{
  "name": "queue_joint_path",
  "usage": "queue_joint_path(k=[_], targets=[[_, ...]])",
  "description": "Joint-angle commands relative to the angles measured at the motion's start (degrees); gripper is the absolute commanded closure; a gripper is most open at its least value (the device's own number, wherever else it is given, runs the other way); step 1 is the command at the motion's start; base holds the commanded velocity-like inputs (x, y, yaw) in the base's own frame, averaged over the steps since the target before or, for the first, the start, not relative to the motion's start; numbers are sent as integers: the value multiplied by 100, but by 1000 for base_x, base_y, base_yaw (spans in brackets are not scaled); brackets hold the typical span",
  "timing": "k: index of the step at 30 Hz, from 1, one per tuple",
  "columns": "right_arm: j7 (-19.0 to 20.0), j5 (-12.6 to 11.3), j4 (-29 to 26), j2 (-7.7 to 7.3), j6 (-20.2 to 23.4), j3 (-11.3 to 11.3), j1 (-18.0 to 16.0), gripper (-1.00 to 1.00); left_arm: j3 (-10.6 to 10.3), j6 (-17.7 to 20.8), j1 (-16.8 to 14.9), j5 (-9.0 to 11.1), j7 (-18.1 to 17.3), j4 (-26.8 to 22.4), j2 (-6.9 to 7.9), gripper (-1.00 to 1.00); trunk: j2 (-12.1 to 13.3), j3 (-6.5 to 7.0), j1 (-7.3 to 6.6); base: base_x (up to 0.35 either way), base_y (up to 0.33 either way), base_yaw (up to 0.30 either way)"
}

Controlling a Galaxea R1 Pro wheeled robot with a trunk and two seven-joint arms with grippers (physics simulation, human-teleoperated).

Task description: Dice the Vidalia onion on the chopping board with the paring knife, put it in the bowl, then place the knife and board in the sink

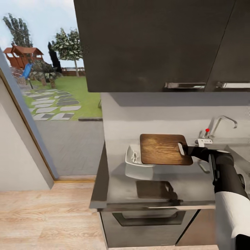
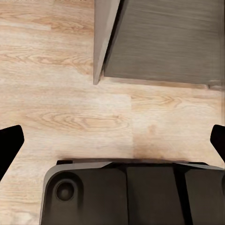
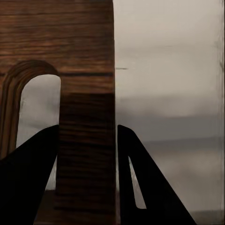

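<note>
Far left in your head view: open doorway w/ garden and a wooden play structure [image 1: 21,55] outside, light wood floor [image 1: 45,215] inside.

Moving right, the grey countertop [image 1: 114,191] begins. The white bowl [image 1: 133,155] sits on it, partly hidden under the left edge of the board. Can't tell what's in the bowl; a few pale bits show, too small to name.

The chopping board [image 1: 163,148] is lifted off the counter, held roughly flat, w/ its shadow [image 1: 154,189] lying on the countertop nearer you. It overlaps the bowl on its left side.

Your right gripper [image 1: 184,149] has the board by its right-hand end, at the handle cutout. In the right wrist view the two dark fingers [image 3: 140,178] sit either side of the wood strip beside the arched handle hole [image 3: 40,108], clenched on the chopping board [image 3: 86,140].

Right of that, the chrome faucet [image 1: 222,123] w/ red knob [image 1: 207,130] stands behind the sink [image 1: 239,149], which runs off the right edge of the frame. Dark wall cabinets [image 1: 156,45] hang overhead.

Your left gripper [image 2: 112,140] points down at the wood floor [image 2: 70,117] near a grey cabinet corner [image 2: 164,42]; its fingertips [image 2: 9,140] are spread wide apart, nothing between them, so it's released.
</note>
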Motion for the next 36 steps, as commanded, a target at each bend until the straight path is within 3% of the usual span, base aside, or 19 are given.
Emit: queue_joint_path(k=[1, 14, 17, 19, 21, 23, 26, 33, 36], targets=[[56, 33, 4, 0, 16, -16, -6, 100, 31, -12, -1, -35, -39, -9, -9, -100, -13, -11, 4, -4, -252, 0], [30, 29, 27, 7, 17, -24, -6, 100, 31, -13, -1, -42, -39, -15, -9, -100, -13, -11, 4, 0, -296, 0], [-530, 20, 42, 12, 19, -26, -6, 100, 31, -13, -1, -43, -39, -18, -9, -100, -13, -11, 4, 0, -320, 0], [-1262, -5, 46, 30, 17, -83, -7, 100, 31, -13, -1, -42, -39, -18, -9, -100, -13, -11, 4, 0, -320, 0], [-1798, -85, 48, 48, 16, -297, -6, 100, 31, -13, -1, -41, -39, -18, -9, -100, -13, -11, 4, 0, -320, 0], [-2089, -165, 48, 72, 15, -586, -6, 100, 31, -13, -1, -43, -39, -18, -9, -100, -13, -11, 4, 0, -320, 0], [-2297, -189, 64, 111, 15, -690, -6, 100, 31, -13, -1, -42, -39, -18, -9, -100, -13, -11, 4, 0, -320, 0], [-3461, -233, 282, 670, -159, -776, -6, 100, 31, -13, -1, -44, -39, -18, -9, -100, -13, -11, 4, 0, -320, 0], [-4216, -603, 625, 813, -782, -1041, -6, 100, 31, -13, -1, -44, -39, -18, -9, -100, -13, -11, 4, 0, -320, 0]])
